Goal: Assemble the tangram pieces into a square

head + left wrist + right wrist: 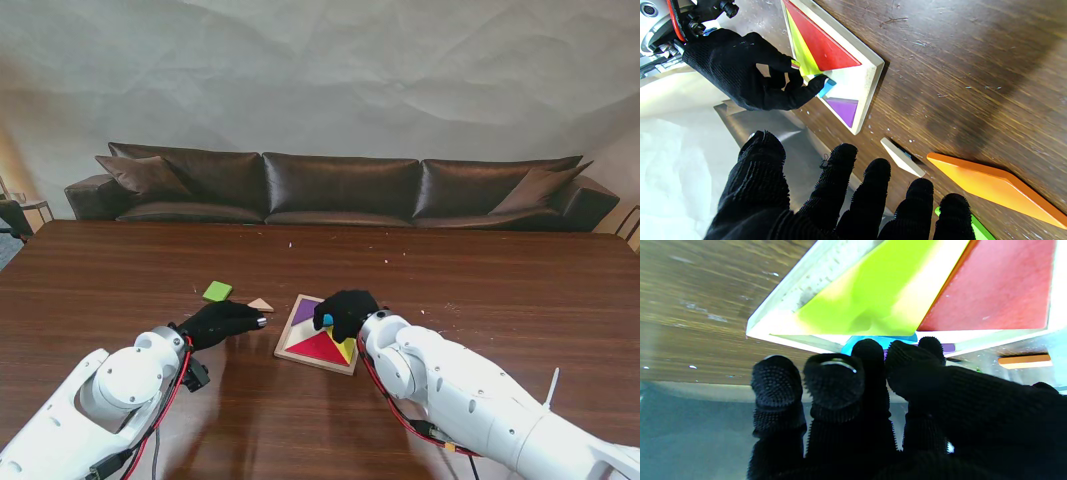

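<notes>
A square wooden tray (291, 340) lies in front of me with a red triangle (320, 347), a yellow triangle (346, 349) and a purple triangle (303, 311) in it. My right hand (345, 312) hovers over the tray's far part, thumb and fingers pinched on a small blue piece (826, 87), which also shows in the right wrist view as the blue piece (880, 340). My left hand (222, 322) hovers just left of the tray, fingers (873, 186) spread and holding nothing. Beyond it lie an orange piece (993, 186), a pale piece (902, 156) and a green square (217, 291).
The dark wooden table (480, 290) runs far back to a brown sofa (340, 185). The pale piece (261, 304) sits between the green square and the tray's left edge. Small white specks dot the table top.
</notes>
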